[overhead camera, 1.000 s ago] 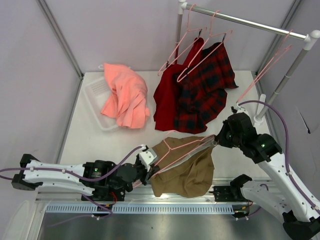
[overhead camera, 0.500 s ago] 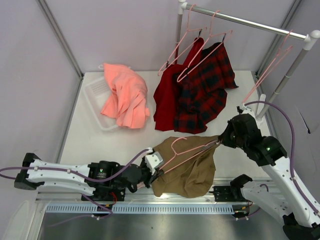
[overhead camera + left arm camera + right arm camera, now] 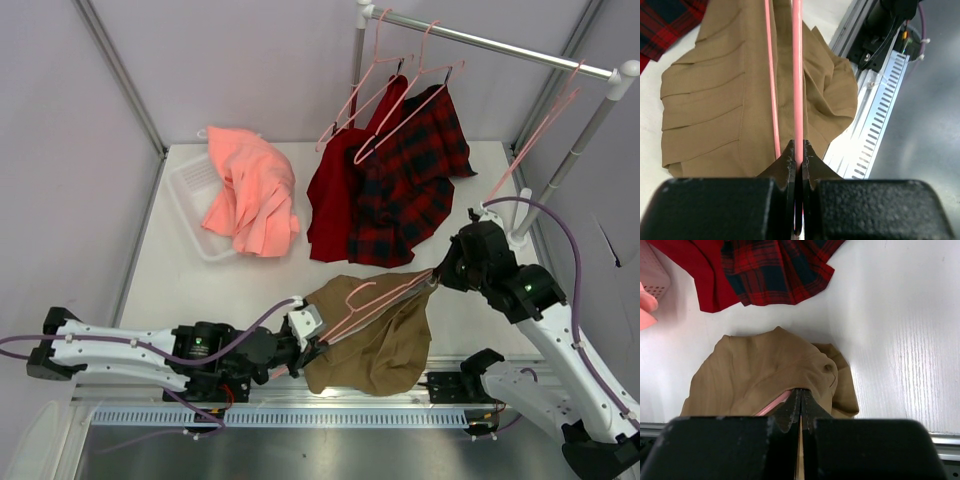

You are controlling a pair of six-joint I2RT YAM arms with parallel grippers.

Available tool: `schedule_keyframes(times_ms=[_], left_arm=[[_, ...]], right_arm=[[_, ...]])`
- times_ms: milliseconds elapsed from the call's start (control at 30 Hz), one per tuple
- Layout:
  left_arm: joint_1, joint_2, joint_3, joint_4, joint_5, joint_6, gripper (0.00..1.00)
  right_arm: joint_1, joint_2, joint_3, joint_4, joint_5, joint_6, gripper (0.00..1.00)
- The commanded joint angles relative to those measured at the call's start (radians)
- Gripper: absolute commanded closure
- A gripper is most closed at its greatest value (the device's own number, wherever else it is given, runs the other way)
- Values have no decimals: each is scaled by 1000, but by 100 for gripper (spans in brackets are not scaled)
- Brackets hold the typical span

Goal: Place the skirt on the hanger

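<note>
You have the khaki skirt [image 3: 375,340] held up over the table [image 3: 200,280] at its near edge, with the pink hanger [image 3: 375,298] stretched across the skirt's upper part, hook up and towards the plaid garment [image 3: 410,190].

At the skirt's left edge your left end effector [image 3: 798,150] is pressed together on 1 of the hanger's 2 wires, which run bare over the pleats. At the skirt's far right corner your right end effector [image 3: 801,392] is pinched on a fold of the cloth, with a bit of pink wire showing from under that fold.

My read is that you are partway. The right end of the hanger looks tucked into the skirt. The left end sits outside the cloth and needs working in. Hanging it on the clothes rail [image 3: 500,45] beyond the skirt may then follow.

You cannot see the waistband opening in any view. Nor can you see whether the right fingers also clamp the wire, since the cloth covers that spot.
</note>
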Motion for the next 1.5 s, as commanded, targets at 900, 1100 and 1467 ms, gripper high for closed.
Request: schedule_keyframes(times_ms=[900, 1100, 1467], left_arm=[[-25, 83, 21, 115, 17, 87, 100], [-23, 83, 29, 127, -149, 47, 100], [-25, 51, 13, 261, -94, 141, 100]], right_arm=[[-65, 106, 109, 101, -297, -185, 100], [-63, 103, 119, 37, -337, -173, 100], [-62, 80, 78, 78, -455, -147, 100]])
